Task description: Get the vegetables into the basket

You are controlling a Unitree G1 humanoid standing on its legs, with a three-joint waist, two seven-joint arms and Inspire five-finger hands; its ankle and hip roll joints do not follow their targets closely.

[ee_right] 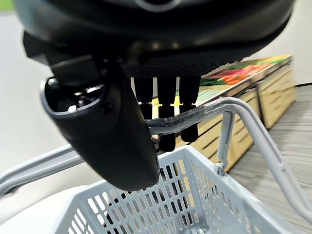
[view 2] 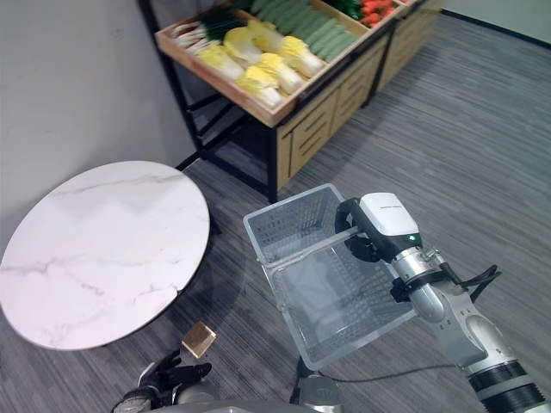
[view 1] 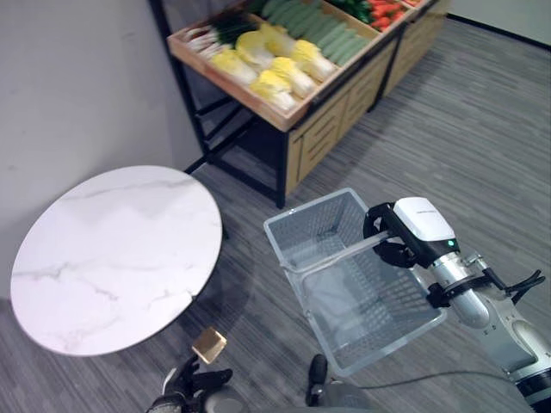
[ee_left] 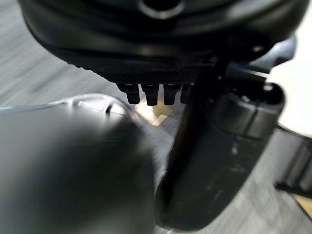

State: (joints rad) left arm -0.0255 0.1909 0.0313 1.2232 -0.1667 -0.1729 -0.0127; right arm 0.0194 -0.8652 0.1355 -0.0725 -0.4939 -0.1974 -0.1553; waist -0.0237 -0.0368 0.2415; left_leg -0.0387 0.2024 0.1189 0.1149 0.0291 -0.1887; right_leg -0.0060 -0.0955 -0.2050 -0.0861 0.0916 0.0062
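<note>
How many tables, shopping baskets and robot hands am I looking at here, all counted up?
Round marble table: 1
Grey basket: 1
Robot hands: 2, the left hand a little above table height, the right hand curled round the basket's handle
Total: 4

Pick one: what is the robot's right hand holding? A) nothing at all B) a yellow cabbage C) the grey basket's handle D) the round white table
C: the right hand has its fingers curled round the handle of the grey basket, which hangs above the floor with nothing in it, while the yellow cabbages lie on the shelf.
</note>
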